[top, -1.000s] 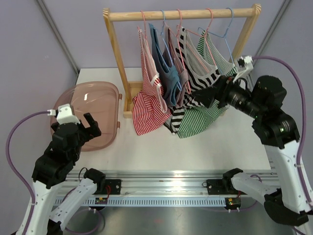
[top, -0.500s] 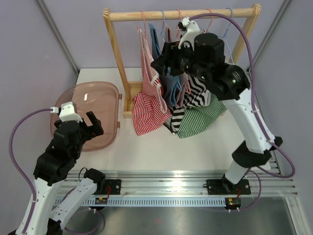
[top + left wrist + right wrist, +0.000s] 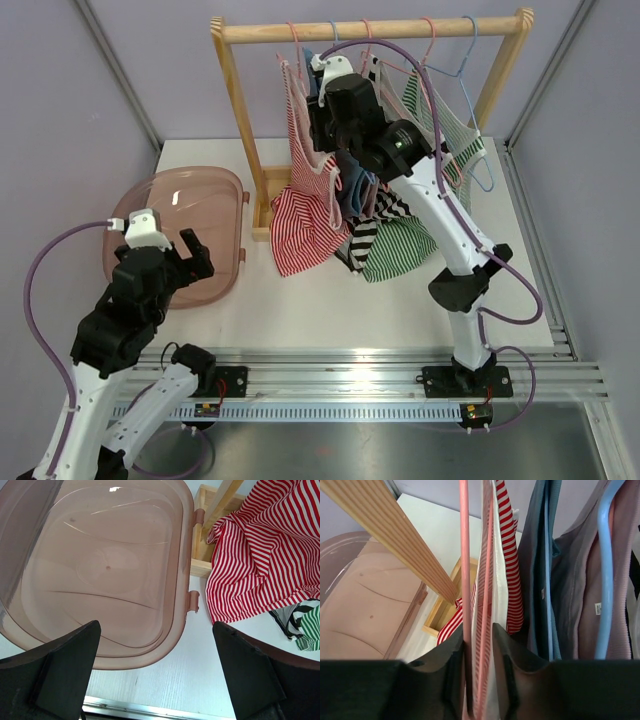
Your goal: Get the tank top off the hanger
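Right fingers (image 3: 445, 680) astride pink hanger (image 3: 465, 555) (blue top (image 3: 532, 590) just beside)

Tally for you, op:
- 1 wooden rack (image 3: 370, 28).
- 5 tops on it: 1 red-striped tank top (image 3: 300, 215), 1 blue top (image 3: 537, 555), 1 mauve top (image 3: 577, 590), 1 blk/wht striped top (image 3: 398, 205), 1 green-striped top (image 3: 405, 248).
- 5 hangers by hook count: 3 pink hangers (image 3: 428, 35), 2 blue hangers (image 3: 472, 60). One blue hook is partly hidden, so recheck that one.
- 1 pink see-thru tub (image 3: 190, 210).
- 1 table (image 3: 330, 310).
- 2 arms, 1 gripper ea.: left gripper (image 3: 155, 630), right gripper (image 3: 477, 650).
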Action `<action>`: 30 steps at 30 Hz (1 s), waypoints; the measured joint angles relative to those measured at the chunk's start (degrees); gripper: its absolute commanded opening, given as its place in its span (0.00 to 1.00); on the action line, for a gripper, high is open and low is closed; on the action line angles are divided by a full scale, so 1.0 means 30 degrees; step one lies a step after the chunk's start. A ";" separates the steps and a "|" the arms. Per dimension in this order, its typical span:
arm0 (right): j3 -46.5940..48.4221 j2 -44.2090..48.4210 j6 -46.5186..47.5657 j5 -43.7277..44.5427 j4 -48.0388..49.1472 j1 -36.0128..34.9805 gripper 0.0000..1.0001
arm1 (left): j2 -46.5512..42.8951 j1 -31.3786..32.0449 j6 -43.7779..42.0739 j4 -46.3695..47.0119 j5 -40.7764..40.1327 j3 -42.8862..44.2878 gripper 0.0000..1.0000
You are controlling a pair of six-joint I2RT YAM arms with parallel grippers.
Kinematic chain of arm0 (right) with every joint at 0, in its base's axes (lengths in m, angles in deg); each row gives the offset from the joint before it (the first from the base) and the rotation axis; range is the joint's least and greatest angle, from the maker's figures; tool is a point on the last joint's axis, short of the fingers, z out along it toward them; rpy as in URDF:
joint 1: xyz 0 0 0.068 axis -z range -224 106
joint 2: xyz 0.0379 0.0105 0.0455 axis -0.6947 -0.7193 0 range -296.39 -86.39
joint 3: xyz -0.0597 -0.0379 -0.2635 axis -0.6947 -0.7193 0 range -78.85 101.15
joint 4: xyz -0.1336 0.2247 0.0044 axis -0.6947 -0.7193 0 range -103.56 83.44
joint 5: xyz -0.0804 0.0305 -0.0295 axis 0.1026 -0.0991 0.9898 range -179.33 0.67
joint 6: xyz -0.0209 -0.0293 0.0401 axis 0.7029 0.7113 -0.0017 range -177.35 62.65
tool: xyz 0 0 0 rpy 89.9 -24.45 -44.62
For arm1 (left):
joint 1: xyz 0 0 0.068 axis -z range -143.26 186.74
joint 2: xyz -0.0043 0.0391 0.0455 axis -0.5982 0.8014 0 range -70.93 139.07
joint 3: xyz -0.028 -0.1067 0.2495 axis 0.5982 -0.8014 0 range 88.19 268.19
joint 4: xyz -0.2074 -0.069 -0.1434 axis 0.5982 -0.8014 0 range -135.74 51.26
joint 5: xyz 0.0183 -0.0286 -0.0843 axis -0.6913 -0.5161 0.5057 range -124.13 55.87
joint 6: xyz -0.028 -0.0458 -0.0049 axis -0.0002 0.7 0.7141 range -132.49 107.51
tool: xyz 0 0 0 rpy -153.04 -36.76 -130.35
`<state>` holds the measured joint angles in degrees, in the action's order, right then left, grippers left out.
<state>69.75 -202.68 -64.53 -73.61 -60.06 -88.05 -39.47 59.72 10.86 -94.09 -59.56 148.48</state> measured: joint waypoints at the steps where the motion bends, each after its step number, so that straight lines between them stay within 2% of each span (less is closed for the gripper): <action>1: 0.0000 -0.0095 0.0095 0.0080 -0.0007 0.0000 0.23 | 0.0000 0.0000 -0.0007 0.0015 0.0044 -0.0080 0.99; 5: 0.0138 -0.0160 0.0393 0.0226 0.0036 0.0000 0.15 | -0.0029 0.0000 -0.0015 0.0095 0.0168 -0.0408 0.99; 7: 0.0364 -0.0168 0.0488 0.0262 0.0029 0.0000 0.08 | -0.0102 0.0000 -0.0007 0.0138 0.0321 -0.0546 0.99; 8: 0.0444 -0.0168 0.0525 0.0248 0.0029 -0.0007 0.00 | -0.0124 0.0000 -0.0007 0.0175 0.0401 -0.0605 0.99; 20: 0.0568 0.0474 0.0299 -0.0102 0.0073 -0.0058 0.00 | -0.0117 0.0000 0.0007 0.0692 0.1311 -0.1129 0.99; 26: 0.0146 0.2164 -0.0197 -0.0838 0.0313 -0.0073 0.00 | -0.0117 0.0000 0.0007 0.0787 0.1413 -0.1253 0.99; 30: -0.1785 0.4233 -0.0656 -0.1821 0.0699 -0.0160 0.00 | -0.0117 0.0000 0.0000 0.0780 0.1435 -0.1253 0.99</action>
<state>64.39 -189.98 -66.49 -79.07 -57.96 -88.54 -39.82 59.72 10.86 -91.75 -55.25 144.72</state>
